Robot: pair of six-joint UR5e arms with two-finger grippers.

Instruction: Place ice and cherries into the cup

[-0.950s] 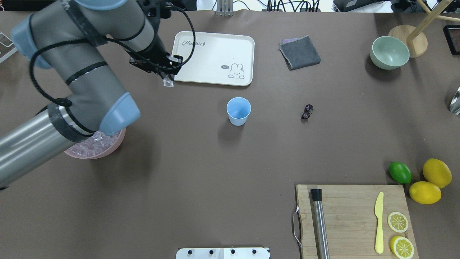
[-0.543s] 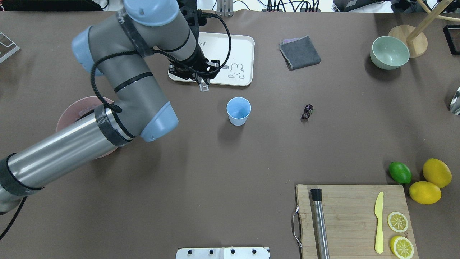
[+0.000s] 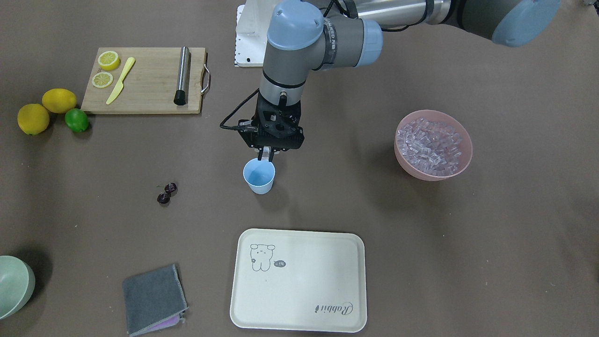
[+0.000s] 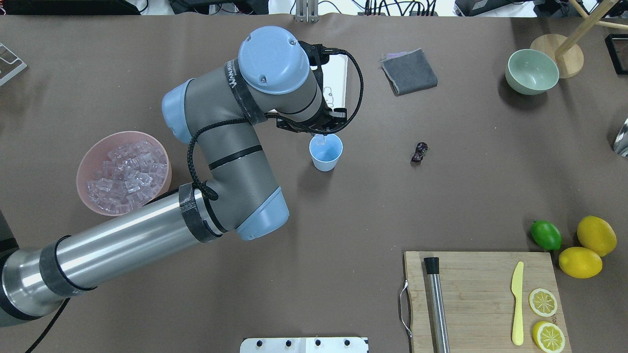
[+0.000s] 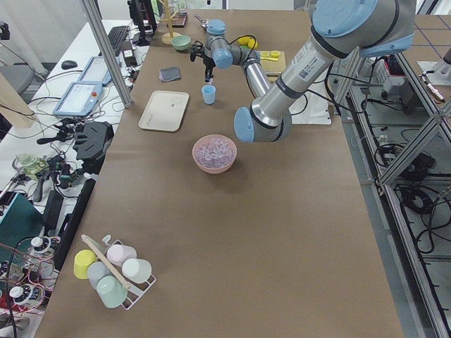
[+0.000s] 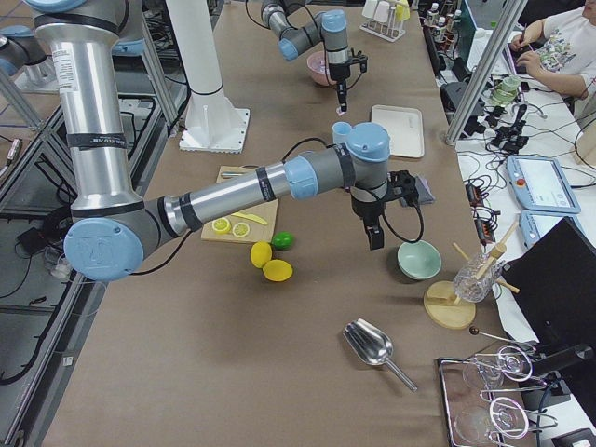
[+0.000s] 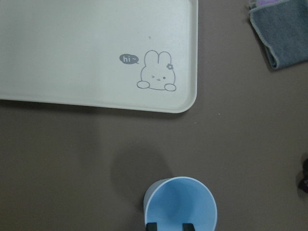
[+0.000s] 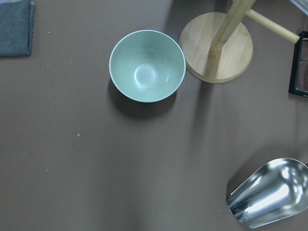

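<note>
The light blue cup stands upright mid-table; it also shows in the front view and the left wrist view. My left gripper hangs just above the cup's mouth, shut on a clear ice cube. Its dark fingertips show over the cup's rim. Many more ice cubes fill the pink bowl at the left. The two dark cherries lie on the table right of the cup. My right gripper hovers near the pale green bowl; I cannot tell whether it is open.
A cream tray lies beyond the cup, a folded grey cloth beside it. The pale green bowl, a wooden stand and a metal scoop are at the far right. A cutting board, lime and lemons sit near right.
My left arm has swung right from the tray's front edge to over the cup, carrying the ice cube. The pink bowl is now uncovered.
</note>
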